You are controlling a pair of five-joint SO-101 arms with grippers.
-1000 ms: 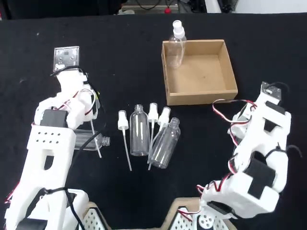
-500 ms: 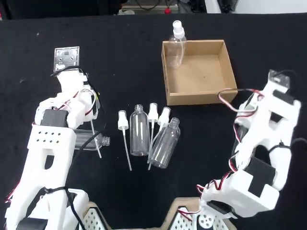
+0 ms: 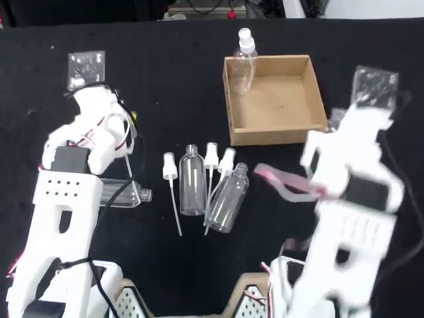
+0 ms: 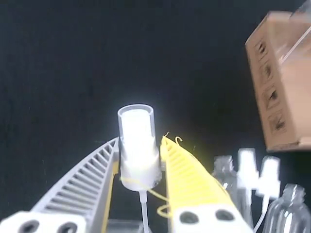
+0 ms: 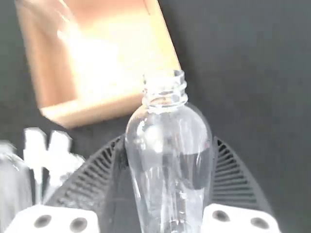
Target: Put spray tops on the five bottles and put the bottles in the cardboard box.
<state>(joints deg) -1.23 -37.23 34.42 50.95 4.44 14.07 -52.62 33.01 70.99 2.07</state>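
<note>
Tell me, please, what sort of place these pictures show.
Probably a robotics lab or workshop bench: two white robot arms sit at a black-covered table, cables trail along its far edge, and clear bottles, loose spray tops and a cardboard box are laid out as a practice task.

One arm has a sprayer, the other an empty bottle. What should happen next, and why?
Probably bring them together: the left tool grips a spray top, the right tool holds a bottle with an open neck, so the top's tube likely goes into that neck next.
</note>
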